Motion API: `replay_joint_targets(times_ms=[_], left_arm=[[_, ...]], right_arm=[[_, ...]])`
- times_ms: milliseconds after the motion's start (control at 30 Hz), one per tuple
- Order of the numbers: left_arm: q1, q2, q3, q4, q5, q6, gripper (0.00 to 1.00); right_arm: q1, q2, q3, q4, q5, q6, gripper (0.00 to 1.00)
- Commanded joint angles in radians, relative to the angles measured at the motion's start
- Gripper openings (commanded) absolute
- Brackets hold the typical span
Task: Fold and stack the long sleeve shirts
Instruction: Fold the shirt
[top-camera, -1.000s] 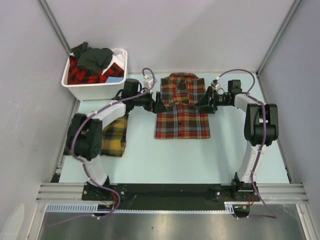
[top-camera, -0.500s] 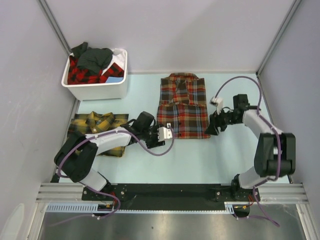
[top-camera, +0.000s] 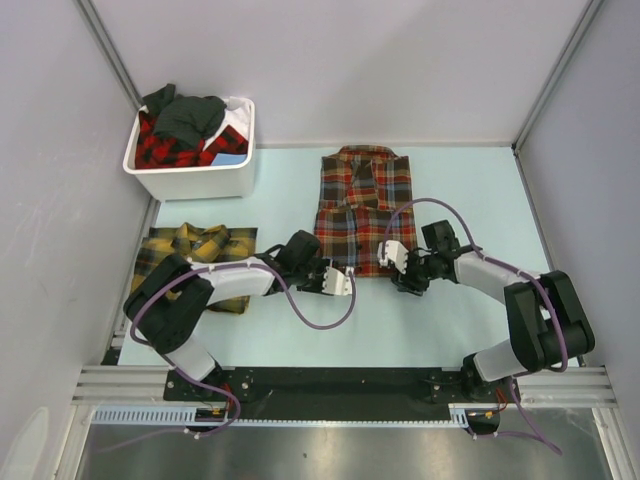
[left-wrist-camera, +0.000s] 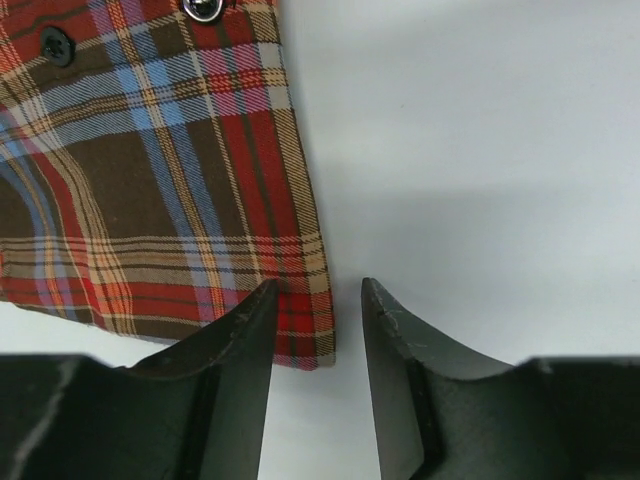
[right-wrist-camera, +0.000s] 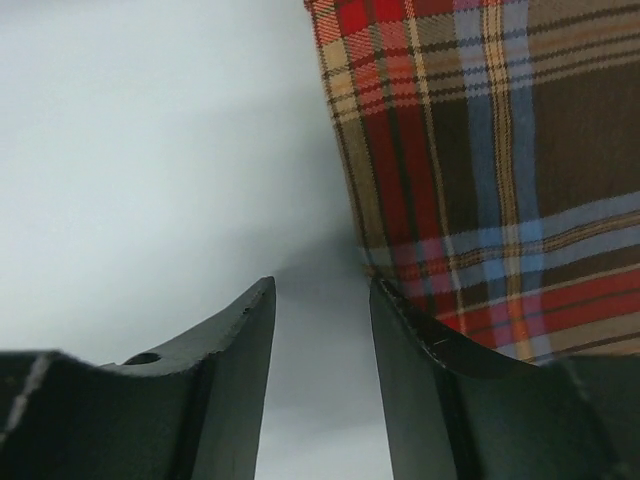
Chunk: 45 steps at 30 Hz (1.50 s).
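Observation:
The red-brown plaid long sleeve shirt lies folded flat in the middle of the table, collar at the far end. My left gripper sits low at its near left corner. In the left wrist view that gripper is open, and the shirt's corner reaches into the gap beside one finger. My right gripper is at the near right corner. It is open over bare table, with the shirt's edge passing behind one finger. A folded yellow-and-green shirt lies at the left.
A white bin at the far left corner holds red-black plaid and dark grey shirts. Grey walls close in the left, back and right. Light table surface shows between the shirt and the arm bases.
Both arms have come from about halfway along the shirt's sides down to its near corners. Both sets of jaws have narrowed from wide open. The shirt has not moved.

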Motion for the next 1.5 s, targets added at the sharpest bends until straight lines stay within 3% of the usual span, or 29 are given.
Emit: replay_joint_targets(times_ms=[0, 200, 300, 333, 367, 467, 967, 1233, 1367, 1467], left_arm=[[-0.003, 0.031, -0.003, -0.020, -0.033, 0.063, 0.43], [-0.003, 0.062, 0.011, -0.035, -0.040, 0.069, 0.33], [-0.001, 0.069, 0.034, -0.056, -0.040, 0.060, 0.26], [-0.001, 0.068, 0.043, -0.067, -0.033, 0.054, 0.23], [-0.001, 0.062, 0.049, -0.087, -0.027, 0.037, 0.20], [0.000, 0.025, 0.078, -0.134, 0.013, 0.003, 0.00], [-0.010, -0.194, 0.106, -0.348, 0.139, -0.083, 0.00], [-0.150, -0.568, -0.044, -0.484, 0.256, -0.249, 0.00], [-0.109, -0.561, 0.014, -0.498, 0.220, -0.290, 0.00], [-0.003, -0.456, 0.097, -0.498, 0.268, -0.274, 0.00]], right_arm=[[0.025, 0.007, -0.017, 0.126, 0.115, -0.060, 0.48], [0.024, 0.022, -0.049, 0.141, 0.191, -0.126, 0.36], [0.025, 0.045, -0.037, 0.148, 0.222, -0.120, 0.20], [0.027, 0.047, -0.029, 0.146, 0.221, -0.116, 0.05], [0.025, 0.042, -0.020, 0.145, 0.222, -0.111, 0.00], [0.027, 0.007, 0.003, 0.116, 0.204, -0.096, 0.00], [0.022, -0.310, 0.006, -0.223, 0.107, -0.039, 0.00], [0.048, -0.750, -0.019, -0.642, 0.020, -0.071, 0.00], [0.057, -0.708, 0.064, -0.641, -0.012, 0.019, 0.00], [0.051, -0.538, 0.147, -0.562, -0.017, 0.024, 0.00]])
